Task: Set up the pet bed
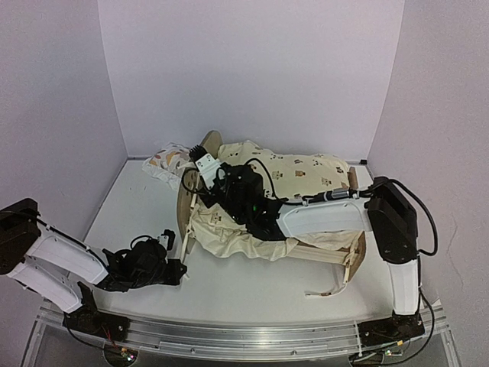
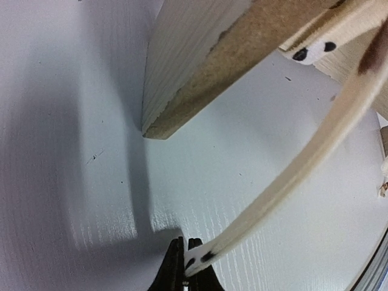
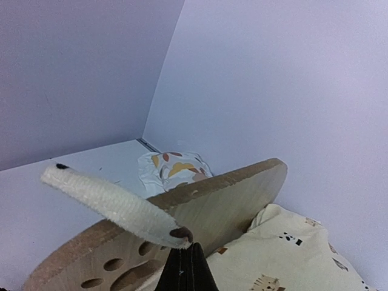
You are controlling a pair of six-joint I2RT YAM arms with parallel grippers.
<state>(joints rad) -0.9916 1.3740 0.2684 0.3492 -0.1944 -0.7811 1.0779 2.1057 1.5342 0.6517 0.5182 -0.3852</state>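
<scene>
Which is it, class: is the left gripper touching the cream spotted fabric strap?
Touching. The left wrist view shows the left gripper pinching the cream spotted fabric strap by its end.

quilt (image 1: 306, 172) over pet bed (image 1: 184, 208), right arm (image 1: 321, 216) across

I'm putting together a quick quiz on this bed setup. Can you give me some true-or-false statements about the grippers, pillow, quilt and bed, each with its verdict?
1. The left gripper is shut on a cream strap. True.
2. The right gripper is open and holds nothing. False: it is shut on the end of a fuzzy cream strip.
3. The end board beside the right gripper has paw-print cutouts. True.
4. The pillow lies on top of the quilt. False: it lies on the table near the back-left corner, behind the end board.
5. The quilt is draped over the bed. True.
</scene>
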